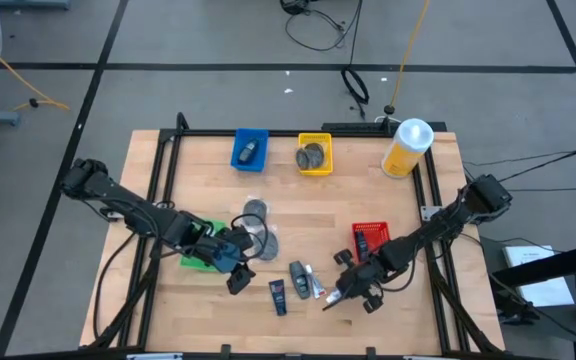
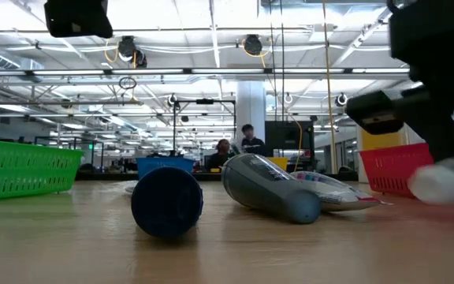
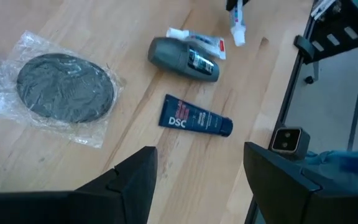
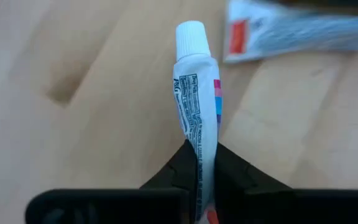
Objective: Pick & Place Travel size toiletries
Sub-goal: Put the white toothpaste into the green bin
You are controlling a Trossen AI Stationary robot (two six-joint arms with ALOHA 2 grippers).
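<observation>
My right gripper hangs over the table's near right part, shut on a small white tube with a white cap. My left gripper is open near the green tray, above bare wood. Ahead of it lie a dark blue tube, a grey mini bottle, a flat white tube and a grey disc in clear wrap. All of them rest flat on the table. In the low view the blue tube and the grey bottle lie side by side. My right gripper pinches the white tube between its two fingers at the tail end, opposite the cap. The tube runs on straight ahead of the fingers, with its cap end pointing away from them. Whether it is clear of the wood I cannot tell.
The blue tray and the yellow tray stand at the far edge with items in them. The red tray is just behind my right gripper. A big yellow bottle stands at the far right corner. More grey discs lie mid-table.
</observation>
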